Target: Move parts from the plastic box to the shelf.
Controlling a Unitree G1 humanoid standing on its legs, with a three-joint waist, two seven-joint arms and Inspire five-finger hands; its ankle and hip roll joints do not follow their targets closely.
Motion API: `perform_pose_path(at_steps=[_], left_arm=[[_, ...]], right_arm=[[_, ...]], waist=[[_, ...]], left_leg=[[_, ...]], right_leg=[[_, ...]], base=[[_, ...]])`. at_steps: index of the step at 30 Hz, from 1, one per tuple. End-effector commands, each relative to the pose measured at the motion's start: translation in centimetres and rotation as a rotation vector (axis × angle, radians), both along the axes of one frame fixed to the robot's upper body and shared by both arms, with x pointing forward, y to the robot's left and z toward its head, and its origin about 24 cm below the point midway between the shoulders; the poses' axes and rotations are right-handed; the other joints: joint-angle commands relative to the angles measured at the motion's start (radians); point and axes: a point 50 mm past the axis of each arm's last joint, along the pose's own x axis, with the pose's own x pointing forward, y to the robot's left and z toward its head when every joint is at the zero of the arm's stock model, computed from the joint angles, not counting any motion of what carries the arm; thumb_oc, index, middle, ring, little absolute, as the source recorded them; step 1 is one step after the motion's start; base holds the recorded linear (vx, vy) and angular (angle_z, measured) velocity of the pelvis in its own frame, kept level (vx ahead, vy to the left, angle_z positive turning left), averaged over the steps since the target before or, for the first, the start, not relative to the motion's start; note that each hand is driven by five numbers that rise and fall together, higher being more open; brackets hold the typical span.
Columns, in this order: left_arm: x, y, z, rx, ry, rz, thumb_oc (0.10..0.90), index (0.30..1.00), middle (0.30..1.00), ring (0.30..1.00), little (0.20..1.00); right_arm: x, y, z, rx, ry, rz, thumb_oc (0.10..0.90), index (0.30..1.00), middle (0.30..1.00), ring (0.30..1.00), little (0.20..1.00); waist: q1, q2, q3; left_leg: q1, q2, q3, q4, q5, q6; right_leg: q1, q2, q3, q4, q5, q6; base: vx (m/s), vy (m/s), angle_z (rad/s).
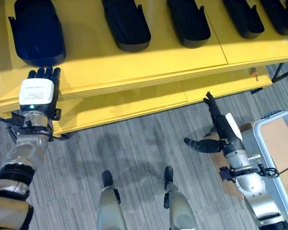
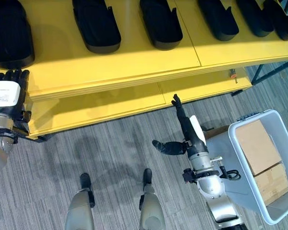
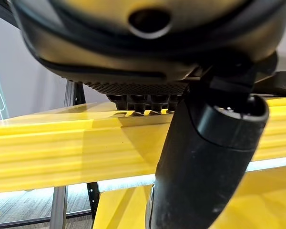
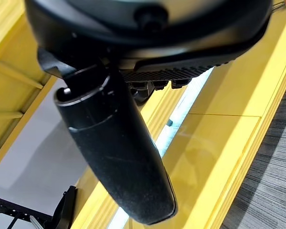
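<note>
A yellow shelf (image 1: 149, 72) runs across the top of the head views, with a lower yellow board sticking out under it. Six black parts (image 1: 127, 23) lie in a row on the top board. Each one is long and rounded, a bit like a shoe. Their long sides run from the front edge of the shelf toward the back, and the ones on the right lean a little sideways. The biggest-looking part (image 1: 37, 31) is at the far left.

The left robot hand (image 1: 40, 91) is at the front edge of the shelf, just below that far-left part. Its fingers (image 1: 44, 73) are straight and point toward the part, resting at the edge of the board. It holds nothing.

The right robot hand (image 2: 187, 127) is over the grey floor (image 1: 134, 143), near the lower yellow board. Its fingers are straight and point toward the shelf, and its thumb (image 2: 167, 147) sticks out to the side. It holds nothing too.

A pale plastic box (image 2: 237, 158) sits on the floor at the right, beside the right arm. Inside it are brown cardboard boxes (image 2: 260, 153).
</note>
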Motion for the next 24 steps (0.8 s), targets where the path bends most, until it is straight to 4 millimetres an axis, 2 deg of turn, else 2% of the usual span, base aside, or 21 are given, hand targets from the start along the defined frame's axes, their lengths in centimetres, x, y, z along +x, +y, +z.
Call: perform_pose_path(at_steps=[1,24], left_arm=[[-0.81,2.61,4.25,0.025,-0.115,0.095,0.9,1.0,1.0,1.0,1.0],[-0.69,3.22,4.95,0.012,-0.132,0.127,0.9,1.0,1.0,1.0,1.0]], right_arm=[[-0.16,-0.58,4.48,0.031,-0.244,0.013,0.9,1.0,1.0,1.0,1.0],[-0.55,-1.16,4.55,0.009,-0.247,-0.002,0.9,1.0,1.0,1.0,1.0]], waist=[[-0.012,-0.024,-0.056],[-0.025,-0.024,-0.056]], left_leg=[[0.054,-0.087,0.042,-0.03,-0.065,0.077],[0.014,-0.08,0.044,0.02,-0.081,0.077]], right_leg=[[-0.022,-0.029,-0.005,0.029,-0.003,0.012],[-0.05,-0.024,0.009,0.035,0.003,0.008]], base=[[0.01,0.019,-0.03],[0.0,0.001,0.0]])
